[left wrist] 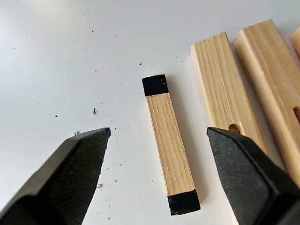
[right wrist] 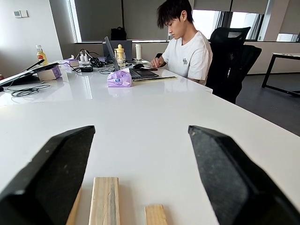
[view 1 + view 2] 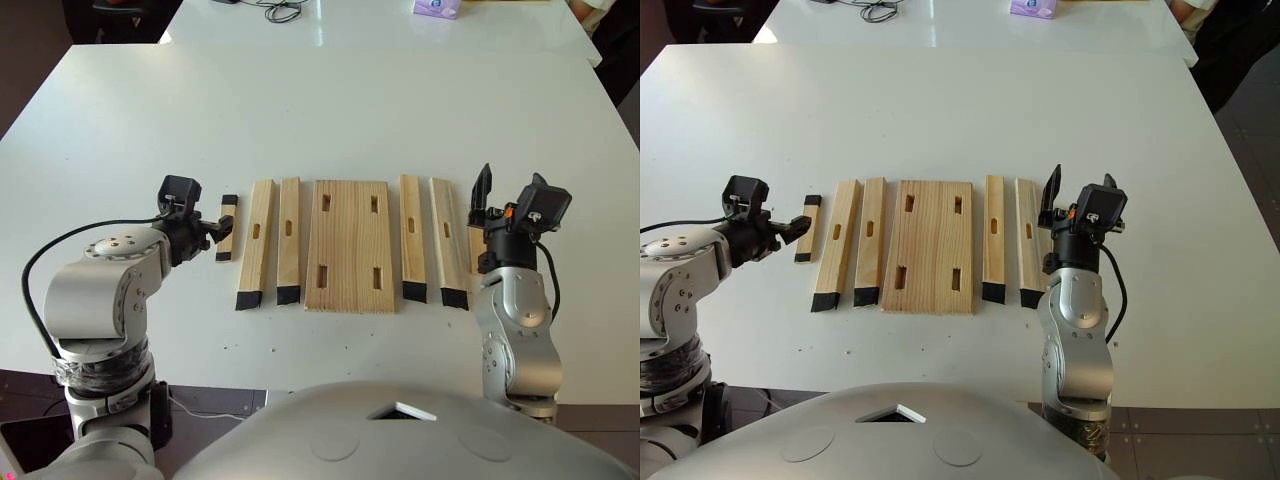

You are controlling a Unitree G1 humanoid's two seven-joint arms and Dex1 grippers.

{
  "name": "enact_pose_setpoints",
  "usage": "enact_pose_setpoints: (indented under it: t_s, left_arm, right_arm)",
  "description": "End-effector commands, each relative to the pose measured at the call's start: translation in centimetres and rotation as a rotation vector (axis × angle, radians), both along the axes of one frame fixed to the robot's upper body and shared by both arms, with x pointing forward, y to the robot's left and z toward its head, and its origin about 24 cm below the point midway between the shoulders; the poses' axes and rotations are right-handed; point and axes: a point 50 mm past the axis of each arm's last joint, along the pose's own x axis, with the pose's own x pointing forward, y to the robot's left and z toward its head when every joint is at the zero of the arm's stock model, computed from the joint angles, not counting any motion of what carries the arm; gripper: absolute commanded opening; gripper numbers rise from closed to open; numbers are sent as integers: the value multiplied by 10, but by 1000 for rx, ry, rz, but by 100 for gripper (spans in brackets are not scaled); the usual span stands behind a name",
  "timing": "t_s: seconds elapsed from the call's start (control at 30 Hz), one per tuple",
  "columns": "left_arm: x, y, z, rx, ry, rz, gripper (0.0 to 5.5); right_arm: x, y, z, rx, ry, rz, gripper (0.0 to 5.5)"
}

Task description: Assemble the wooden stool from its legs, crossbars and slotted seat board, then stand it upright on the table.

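On my far left, the left pincer (image 1: 158, 133) is spread wide. Its two black fingers (image 1: 70, 178) sit either side of the short crossbar (image 1: 171, 150) and touch no wood. That crossbar lies flat on the white table (image 3: 300, 120), running near to far, with a black cap on each end.

Just right of it I see two legs side by side, the first leg (image 3: 257, 243) and the second leg (image 3: 289, 240). Each lies flat, with one slot partway along and a black foot at the near end. The first leg angles slightly, so its near end drifts left.

The slotted seat board (image 3: 349, 245) comes next, in the middle of the row. It lies flat, close beside the second leg, and shows four slots, two towards the far edge and two towards the near edge.

Right of the board lie the third leg (image 3: 412, 237) and the fourth leg (image 3: 447, 241), also flat, slotted and black-footed at the near end. The fourth splays a little to the right.

Beside the fourth leg I can make out a strip of another wooden piece (image 3: 472, 243), mostly hidden behind the right arm.

The right pincer (image 2: 141, 129) stands raised above that end of the row. It is opened wide with nothing between its fingers (image 3: 483, 190), and it aims out across the table.
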Motion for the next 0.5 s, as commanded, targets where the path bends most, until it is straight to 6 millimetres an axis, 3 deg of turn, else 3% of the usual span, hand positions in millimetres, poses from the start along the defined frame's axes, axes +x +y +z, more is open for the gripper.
enact_pose_setpoints:
  t_s: [0.03,0.5]
  left_arm:
    - [1,-5,0,15,-3,-15,382]
    - [-2,1,-20,75,38,-4,382]
  right_arm:
    - [-1,1,-1,91,2,-21,369]
    - [-3,0,-5,175,35,-23,369]
